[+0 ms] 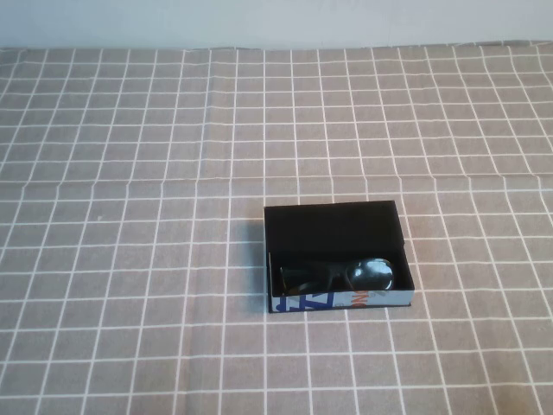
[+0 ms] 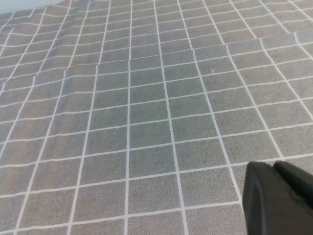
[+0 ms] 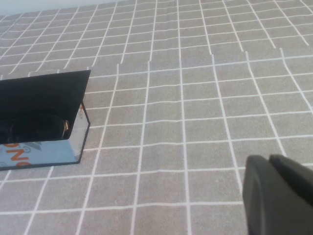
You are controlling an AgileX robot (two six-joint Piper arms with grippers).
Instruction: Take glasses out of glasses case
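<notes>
The glasses case [image 1: 333, 226] lies open on the checked cloth, a little right of the table's middle, its black lid towards the far side and its blue and orange printed edge towards me. The black glasses [image 1: 337, 277] lie inside along the front edge. In the right wrist view the case [image 3: 44, 95] and the glasses [image 3: 34, 128] show off to one side. My right gripper [image 3: 269, 159] is shut and empty, well away from the case. My left gripper [image 2: 273, 165] is shut and empty over bare cloth. Neither arm shows in the high view.
A grey cloth with a white grid [image 1: 130, 259] covers the whole table, with a fold line running across its middle [image 1: 130, 181]. The pale wall [image 1: 276, 22] stands behind the far edge.
</notes>
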